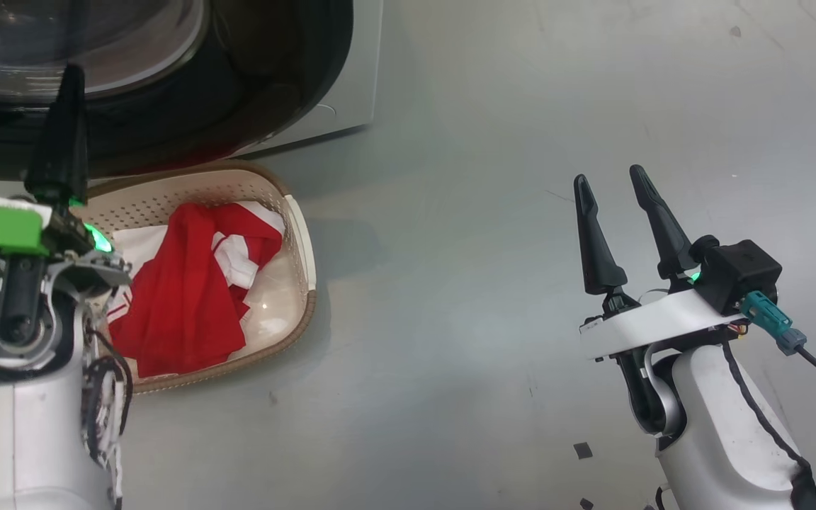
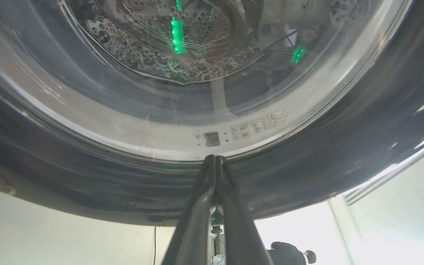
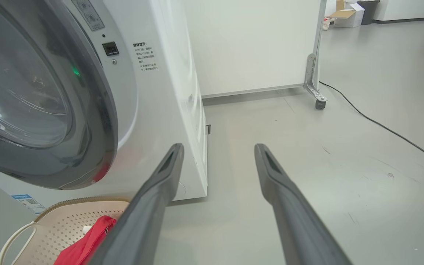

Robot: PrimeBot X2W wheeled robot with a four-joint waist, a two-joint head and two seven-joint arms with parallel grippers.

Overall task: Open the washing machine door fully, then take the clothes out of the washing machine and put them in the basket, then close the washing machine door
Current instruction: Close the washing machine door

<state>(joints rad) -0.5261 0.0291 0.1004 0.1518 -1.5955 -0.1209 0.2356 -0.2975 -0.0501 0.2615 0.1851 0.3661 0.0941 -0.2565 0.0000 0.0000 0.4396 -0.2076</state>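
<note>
The basket holds the clothes, red and white

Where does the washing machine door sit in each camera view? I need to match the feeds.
Head view: the washing machine door is at top left, above the basket in the picture.
Left wrist view: it spans the upper picture, just past the shut left gripper.
Right wrist view: it is on the left side, over the basket.
Shared landmark: the door's glass bowl.
</note>
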